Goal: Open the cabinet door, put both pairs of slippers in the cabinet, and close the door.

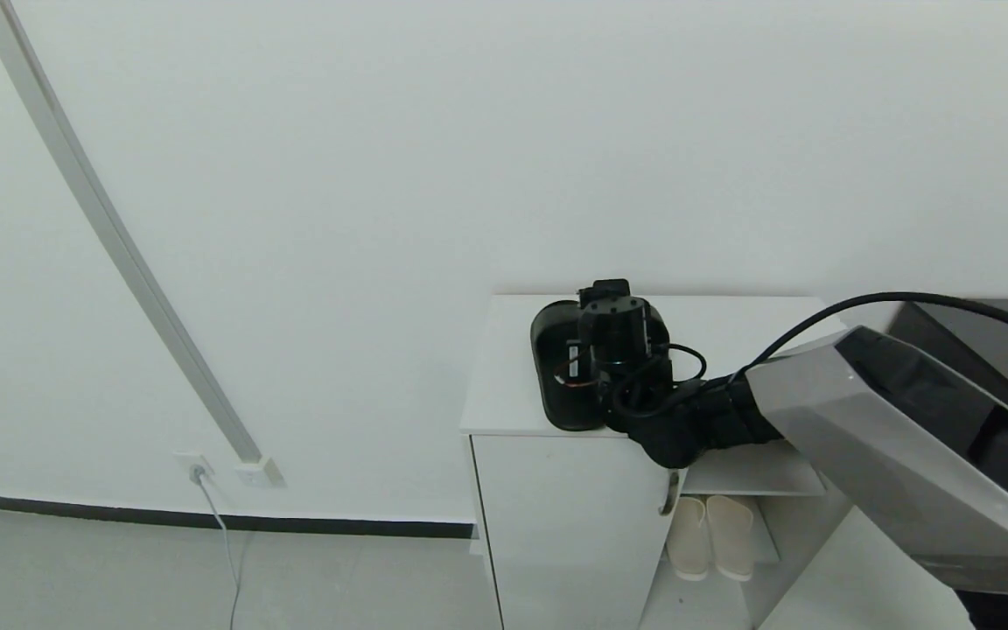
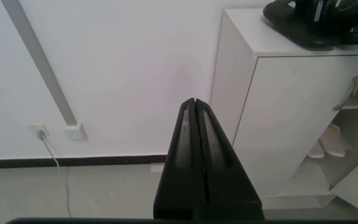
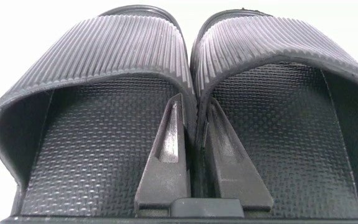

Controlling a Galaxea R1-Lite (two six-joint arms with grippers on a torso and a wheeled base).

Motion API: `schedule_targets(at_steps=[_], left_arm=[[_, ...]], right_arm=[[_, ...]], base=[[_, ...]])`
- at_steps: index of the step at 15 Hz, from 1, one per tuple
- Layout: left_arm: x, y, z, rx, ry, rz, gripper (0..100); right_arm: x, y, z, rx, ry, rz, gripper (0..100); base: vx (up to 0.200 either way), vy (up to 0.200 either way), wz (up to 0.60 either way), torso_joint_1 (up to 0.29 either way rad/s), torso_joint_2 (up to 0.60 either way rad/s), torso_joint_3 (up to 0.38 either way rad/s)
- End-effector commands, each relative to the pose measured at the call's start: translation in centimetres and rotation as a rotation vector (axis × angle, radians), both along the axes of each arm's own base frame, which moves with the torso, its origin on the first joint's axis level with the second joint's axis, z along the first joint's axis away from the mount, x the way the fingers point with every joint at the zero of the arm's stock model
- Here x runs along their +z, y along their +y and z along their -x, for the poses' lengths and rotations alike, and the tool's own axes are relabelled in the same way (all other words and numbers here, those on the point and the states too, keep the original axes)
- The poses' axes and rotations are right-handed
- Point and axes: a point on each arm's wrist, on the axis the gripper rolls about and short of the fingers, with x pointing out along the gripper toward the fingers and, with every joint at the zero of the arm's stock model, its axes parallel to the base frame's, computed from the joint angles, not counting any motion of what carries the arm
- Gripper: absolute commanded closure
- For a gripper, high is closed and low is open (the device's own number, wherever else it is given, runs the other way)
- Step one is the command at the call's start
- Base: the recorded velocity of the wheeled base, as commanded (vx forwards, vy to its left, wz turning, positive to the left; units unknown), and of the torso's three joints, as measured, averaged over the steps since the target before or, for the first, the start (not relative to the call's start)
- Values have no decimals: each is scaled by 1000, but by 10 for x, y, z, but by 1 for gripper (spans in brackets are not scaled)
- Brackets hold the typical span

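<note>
A pair of black slippers [image 1: 556, 372] [image 2: 309, 25] lies side by side on top of the white cabinet [image 1: 574, 525] [image 2: 278, 112]. My right gripper [image 3: 194, 106] is over them, one finger inside each slipper. It is shut on the two adjoining inner walls of the black slippers [image 3: 129, 81]. A pair of white slippers [image 1: 714, 535] [image 2: 331, 140] rests on a low shelf inside the cabinet's open right half. The left door stays shut. My left gripper [image 2: 195, 101] hangs shut and empty to the left of the cabinet, facing the wall.
The opened right door [image 1: 863, 577] swings out toward me at the lower right. A grey conduit strip [image 1: 119, 236] runs slanted down the wall to a socket [image 1: 198, 468] with a cable. Bare floor lies left of the cabinet.
</note>
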Motion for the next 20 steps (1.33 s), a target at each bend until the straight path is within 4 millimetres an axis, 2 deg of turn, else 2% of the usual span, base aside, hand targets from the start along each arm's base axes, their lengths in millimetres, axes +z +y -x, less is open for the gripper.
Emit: schedule_targets(at_steps=[1, 2, 3, 6, 7, 8, 10, 14, 20], left_arm=[[0, 0, 0, -1, 0, -1, 100], [0, 0, 0, -1, 0, -2, 100], [0, 0, 0, -1, 0, -2, 100], [0, 0, 0, -1, 0, -2, 100], [0, 0, 0, -1, 0, -2, 100], [0, 0, 0, -1, 0, -2, 100], [0, 0, 0, -1, 0, -2, 100], [0, 0, 0, -1, 0, -2, 100], [0, 0, 0, -1, 0, -2, 100]], right_arm=[[39, -20, 31, 41, -31, -31, 100], [42, -23, 38, 55, -28, -32, 100], [47, -30, 56, 87, -21, -31, 100], [49, -45, 95, 154, -26, -41, 100], [49, -48, 102, 163, -24, -41, 100], [51, -56, 119, 202, -23, -45, 100], [53, -65, 137, 252, -20, -50, 100], [49, -72, 156, 320, 11, -58, 100], [46, -75, 160, 320, 23, -46, 100]], base=[[0, 0, 0, 0, 0, 0], [0, 0, 0, 0, 0, 0], [0, 0, 0, 0, 0, 0], [0, 0, 0, 0, 0, 0], [0, 0, 0, 0, 0, 0], [0, 0, 0, 0, 0, 0], [0, 0, 0, 0, 0, 0], [0, 0, 0, 0, 0, 0], [0, 0, 0, 0, 0, 0]])
